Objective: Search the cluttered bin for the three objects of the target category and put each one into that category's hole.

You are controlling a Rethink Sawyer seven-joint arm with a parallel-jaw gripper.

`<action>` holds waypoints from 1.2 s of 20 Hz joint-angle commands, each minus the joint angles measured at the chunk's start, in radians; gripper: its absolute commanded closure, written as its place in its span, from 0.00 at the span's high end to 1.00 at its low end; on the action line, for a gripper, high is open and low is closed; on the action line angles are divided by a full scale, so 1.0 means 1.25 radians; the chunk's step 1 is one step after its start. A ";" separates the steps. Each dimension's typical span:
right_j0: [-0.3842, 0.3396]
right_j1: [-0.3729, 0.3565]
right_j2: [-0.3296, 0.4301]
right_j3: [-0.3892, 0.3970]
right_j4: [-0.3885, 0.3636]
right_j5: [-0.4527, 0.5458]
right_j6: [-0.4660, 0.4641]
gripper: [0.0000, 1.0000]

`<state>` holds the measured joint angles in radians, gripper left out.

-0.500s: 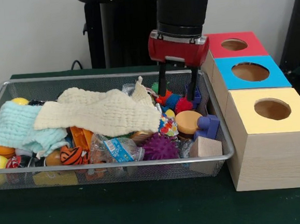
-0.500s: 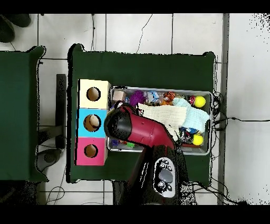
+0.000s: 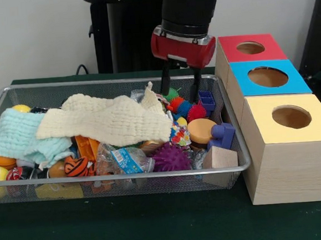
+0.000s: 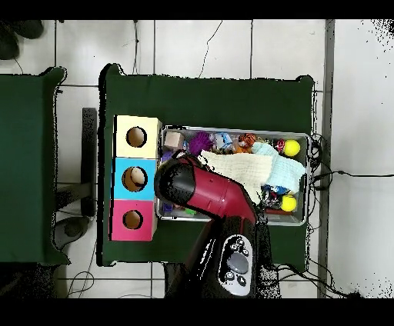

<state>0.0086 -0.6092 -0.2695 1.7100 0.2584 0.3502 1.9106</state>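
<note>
Bin (image 3: pixel 234 168) holds cloths, balls, blocks; gripper (image 3: pixel 180 88) hangs open and empty above its 1 o'clock corner.

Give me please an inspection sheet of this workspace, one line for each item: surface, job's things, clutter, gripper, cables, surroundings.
Surface: table with dark green cover, carrying the bin and three boxes.
Job's things: wire mesh bin is full; one confetti-patched lump shows beside the cream cloth, others not seen; the hole in the yellow-topped box is unobstructed.
Clutter: cream cloth and pale blue cloth cover much of the bin; purple spiky ball, clear wrapper, wooden block, blue-topped box, red-topped box.
Gripper: the gripper is open and empty, above the bin's far right end.
Cables: black cables on the floor.
Surroundings: tiled floor, a second green table.
</note>
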 commanded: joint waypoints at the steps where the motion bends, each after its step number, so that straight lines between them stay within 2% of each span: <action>1: 0.018 0.081 -0.049 -0.025 0.048 0.104 0.235 1.00; 5: 0.020 0.095 -0.062 -0.034 0.066 0.099 0.252 1.00; 14: 0.040 0.106 -0.072 -0.011 0.120 0.073 0.294 1.00; 24: 0.055 0.118 -0.086 -0.017 0.135 0.086 0.304 1.00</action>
<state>0.0706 -0.5038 -0.4011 1.7002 0.3749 0.3843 2.0234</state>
